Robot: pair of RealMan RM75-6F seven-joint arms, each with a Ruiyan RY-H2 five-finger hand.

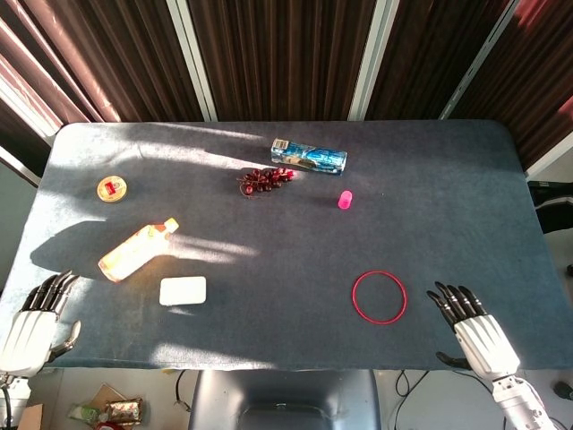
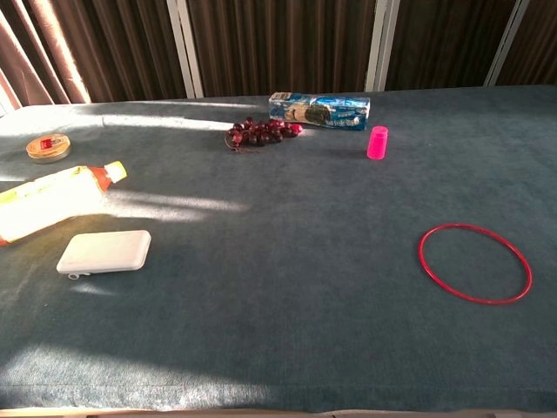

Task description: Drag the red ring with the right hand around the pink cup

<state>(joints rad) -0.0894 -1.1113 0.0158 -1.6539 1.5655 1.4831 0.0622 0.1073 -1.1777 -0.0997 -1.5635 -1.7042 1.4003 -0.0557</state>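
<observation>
My table (image 1: 269,242) wore matt, felt-like cloth. The red ring (image 1: 379,296) looked smooth plastic, the biscuit pack (image 1: 309,157) glossy film, my right hand (image 1: 474,331) white hard shell.

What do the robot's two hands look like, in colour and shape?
In the head view, both the left hand and the right hand have white, shell-like palms and slim black fingers. A pale, ribbed wrist section continues below the right hand. Cables are visible at both wrists, but no markings.

No words or numbers are showing clearly enough to read. The blue packet (image 2: 319,111) and the orange bottle (image 2: 50,202) are showing print, but it is too blurry.
</observation>
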